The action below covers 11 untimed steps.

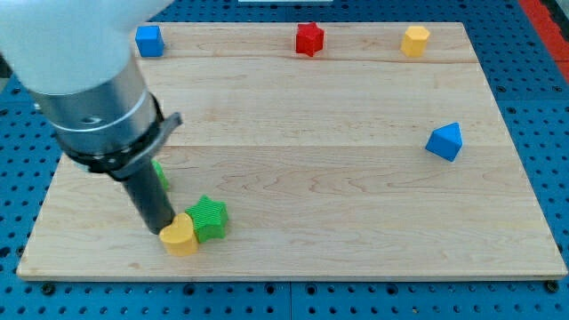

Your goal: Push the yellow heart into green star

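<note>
— Yellow against green: is the heart there yet?

— It looks so. The yellow heart (180, 237) sits touching the green star (210, 218) near the view's bottom left of the pale wooden tabletop (356, 178). My tip (165, 229) rests on the heart's upper left side, opposite the star, which suits a push toward it.

— Any jaws to report?

— None; the arm ends in a plain dark rod, holding nothing.

— And the rest?

— Another green block (161, 174) peeks out behind the rod, shape unclear. Along the view's top stand a blue cube (148, 40), a red star (309, 39) and a yellow block (414, 41); a blue wedge (444, 141) lies at the right. All look matte and chunky, the star ridged.
</note>
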Motion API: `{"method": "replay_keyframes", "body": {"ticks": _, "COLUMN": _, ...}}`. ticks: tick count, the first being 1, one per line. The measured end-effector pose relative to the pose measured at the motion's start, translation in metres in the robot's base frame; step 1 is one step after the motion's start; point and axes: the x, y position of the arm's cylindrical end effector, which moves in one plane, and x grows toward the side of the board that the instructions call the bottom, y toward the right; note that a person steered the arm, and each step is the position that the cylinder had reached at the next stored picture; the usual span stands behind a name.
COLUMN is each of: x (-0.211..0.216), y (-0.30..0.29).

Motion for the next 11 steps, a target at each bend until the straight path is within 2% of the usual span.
{"method": "replay_keyframes", "body": {"ticks": 1, "x": 0.004, "y": -0.032}}
{"method": "replay_keyframes", "body": {"ticks": 2, "x": 0.033, "y": -0.07}}
{"method": "replay_keyframes", "body": {"ticks": 3, "x": 0.058, "y": -0.033}}
{"method": "replay_keyframes", "body": {"ticks": 4, "x": 0.046, "y": -0.012}}
{"method": "replay_keyframes", "body": {"ticks": 5, "x": 0.037, "y": 0.043}}
{"method": "replay_keyframes", "body": {"ticks": 6, "x": 0.017, "y": 0.074}}
{"method": "replay_keyframes", "body": {"ticks": 7, "x": -0.022, "y": 0.074}}
{"method": "replay_keyframes", "body": {"ticks": 8, "x": -0.015, "y": 0.077}}
{"method": "replay_keyframes", "body": {"ticks": 9, "x": -0.016, "y": 0.048}}
{"method": "replay_keyframes", "body": {"ticks": 11, "x": -0.057, "y": 0.015}}
